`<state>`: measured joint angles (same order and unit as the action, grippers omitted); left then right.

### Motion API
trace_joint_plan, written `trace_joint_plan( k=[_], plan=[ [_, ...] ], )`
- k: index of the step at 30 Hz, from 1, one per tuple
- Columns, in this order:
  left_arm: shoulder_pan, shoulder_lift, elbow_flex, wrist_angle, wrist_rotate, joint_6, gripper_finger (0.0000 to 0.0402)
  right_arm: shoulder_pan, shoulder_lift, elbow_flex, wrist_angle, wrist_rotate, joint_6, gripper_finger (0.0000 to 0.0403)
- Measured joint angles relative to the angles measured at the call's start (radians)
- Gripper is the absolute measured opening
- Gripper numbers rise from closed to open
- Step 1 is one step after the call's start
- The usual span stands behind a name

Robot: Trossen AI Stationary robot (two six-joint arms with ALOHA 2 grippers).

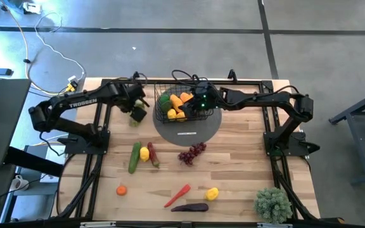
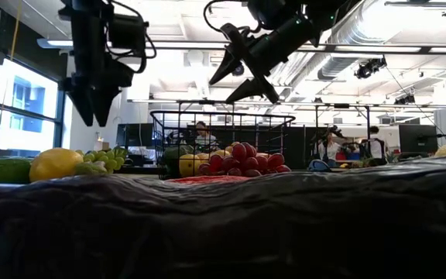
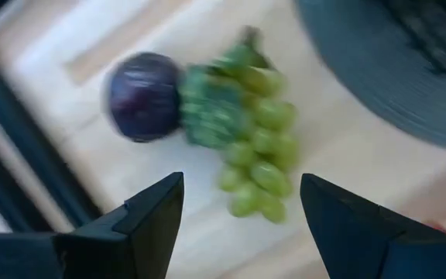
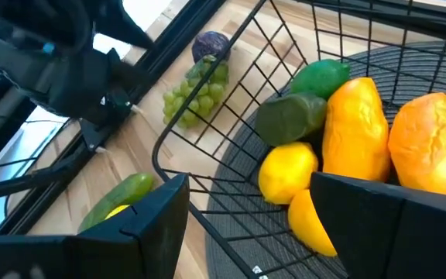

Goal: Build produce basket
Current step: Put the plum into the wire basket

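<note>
Green grapes (image 3: 250, 147) lie near the table's far-left edge, beside the basket (image 1: 184, 101); left gripper (image 3: 242, 205) hovers open above, empty. Descend centred, straddling the bunch.

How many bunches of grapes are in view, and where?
2. The green grapes lie left of the basket, below the open left gripper. The purple grapes lie in front of the grey mat. More may be hidden inside the basket.
</note>
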<state>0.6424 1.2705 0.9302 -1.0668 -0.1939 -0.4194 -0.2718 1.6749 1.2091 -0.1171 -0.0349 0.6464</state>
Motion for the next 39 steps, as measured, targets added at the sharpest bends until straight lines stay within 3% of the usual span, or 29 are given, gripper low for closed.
trace_joint_plan(
  k=[8,14,18,39],
  plan=[
    [0.190,0.000,0.000,0.037,-0.028,0.003,0.0250,-0.003,0.000,0.000,-0.001,-0.001,-0.028,0.0250],
    [0.263,0.000,0.000,0.072,-0.048,0.003,0.0250,-0.011,0.000,0.000,-0.003,-0.002,-0.073,0.0250],
    [0.281,0.000,0.000,0.082,-0.051,0.010,0.0250,-0.034,0.000,0.000,-0.009,-0.008,-0.087,0.0250],
    [0.294,0.000,0.000,0.108,0.010,-0.041,0.0251,-0.228,0.000,0.000,-0.025,-0.272,-0.214,0.0250]
  ],
)
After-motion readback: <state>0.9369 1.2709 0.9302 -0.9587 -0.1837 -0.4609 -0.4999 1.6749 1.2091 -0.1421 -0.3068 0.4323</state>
